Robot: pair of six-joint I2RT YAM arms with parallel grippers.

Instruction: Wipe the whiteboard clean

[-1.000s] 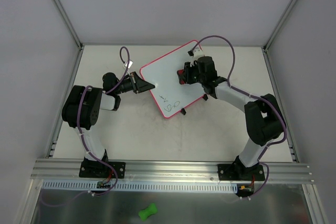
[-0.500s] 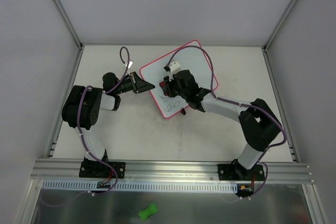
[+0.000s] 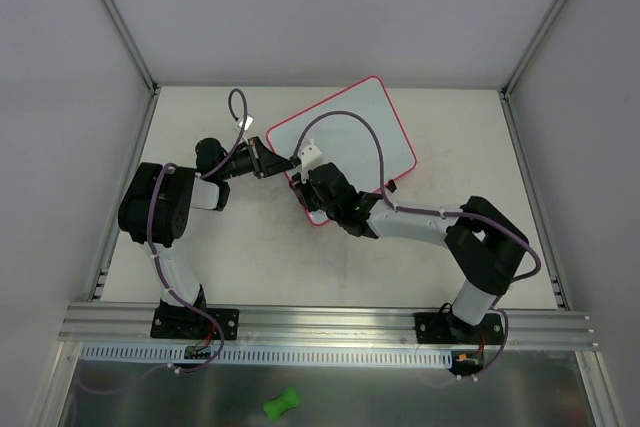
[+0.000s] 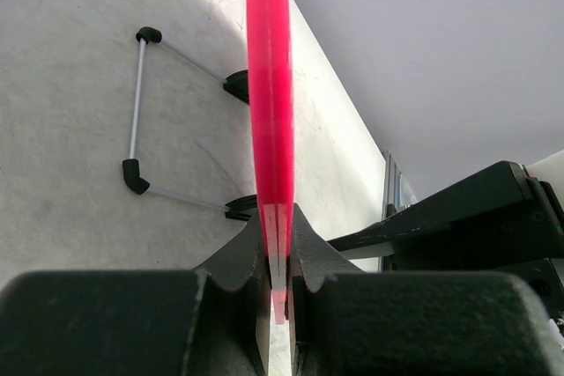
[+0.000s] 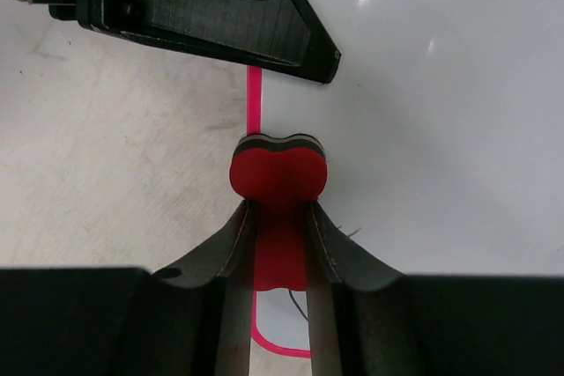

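On glossy whiteboard point(image 3: 345, 142), right gripper point(image 5: 278, 210) clamping red bone-shaped eraser point(image 5: 278, 173), left gripper point(image 4: 278, 248) pinching rim point(image 4: 269, 85).

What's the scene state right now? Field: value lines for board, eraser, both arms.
board: large white rectangular whiteboard with red-pink rim, propped up at a tilt, skewed on the beige table
left jaws: shut on the whiteboard's rim at its left side
right jaws: shut on a small red bone-shaped eraser
eraser position: head over the whiteboard's rim, close to the left jaws
marks: small dark strokes beside the eraser
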